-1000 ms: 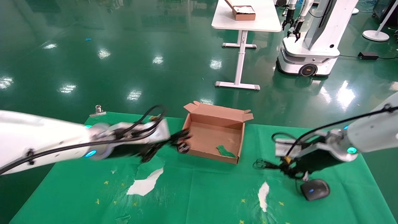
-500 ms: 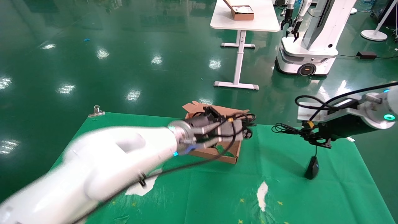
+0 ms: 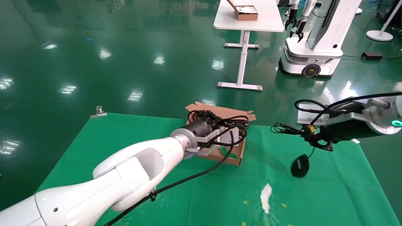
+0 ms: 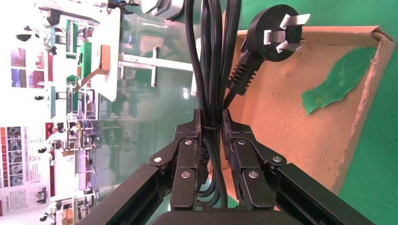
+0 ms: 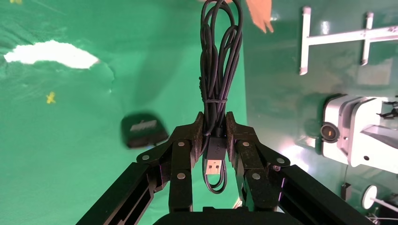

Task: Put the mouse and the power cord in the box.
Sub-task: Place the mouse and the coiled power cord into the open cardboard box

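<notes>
The brown cardboard box (image 3: 236, 158) lies open at the far middle of the green cloth. My left gripper (image 3: 214, 118) hovers over it, shut on the power cord (image 4: 211, 70), a thick black bundle. Its chunky plug (image 4: 272, 30) hangs above the box floor (image 4: 291, 122). To the right, my right gripper (image 3: 318, 142) is raised above the cloth and shut on the mouse's thin bundled cable (image 5: 218, 56), its USB plug between the fingers. The black mouse (image 3: 300, 165) dangles below on that cable, off the cloth, and also shows in the right wrist view (image 5: 143, 131).
A green scrap (image 4: 338, 79) lies inside the box. The cloth has white torn patches (image 3: 266, 193). A metal clip (image 3: 99, 111) sits at its far left corner. Beyond, on the green floor, stand a white table (image 3: 267, 22) and another robot (image 3: 314, 47).
My left arm swung right, carrying the power cord from the box's left side to above it. My right gripper rose with the cable, lifting the mouse off the cloth; it now swings left.
</notes>
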`<move>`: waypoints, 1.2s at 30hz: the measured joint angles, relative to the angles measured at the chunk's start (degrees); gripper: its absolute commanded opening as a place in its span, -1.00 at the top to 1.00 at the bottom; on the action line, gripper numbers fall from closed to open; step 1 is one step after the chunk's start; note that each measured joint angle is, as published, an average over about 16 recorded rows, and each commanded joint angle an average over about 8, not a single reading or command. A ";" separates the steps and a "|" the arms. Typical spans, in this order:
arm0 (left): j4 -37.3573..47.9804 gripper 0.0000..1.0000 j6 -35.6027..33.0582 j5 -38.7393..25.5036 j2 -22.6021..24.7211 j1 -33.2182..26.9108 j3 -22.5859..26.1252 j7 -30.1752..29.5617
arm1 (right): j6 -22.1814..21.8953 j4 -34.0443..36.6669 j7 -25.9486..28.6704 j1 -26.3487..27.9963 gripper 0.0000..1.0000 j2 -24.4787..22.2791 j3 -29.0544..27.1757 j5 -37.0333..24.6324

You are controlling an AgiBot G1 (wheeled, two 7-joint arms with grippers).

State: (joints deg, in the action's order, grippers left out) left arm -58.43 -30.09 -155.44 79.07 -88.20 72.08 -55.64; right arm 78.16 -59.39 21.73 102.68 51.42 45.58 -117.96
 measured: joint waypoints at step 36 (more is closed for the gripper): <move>1.90 -1.00 -9.41 2.19 -13.01 -9.06 2.01 -23.87 | -9.56 17.82 -15.79 5.60 1.00 19.13 0.14 4.40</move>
State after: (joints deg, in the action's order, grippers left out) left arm -56.53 -39.50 -153.25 66.06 -97.26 74.09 -79.51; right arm 68.61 -41.57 5.94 108.29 70.55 45.72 -113.57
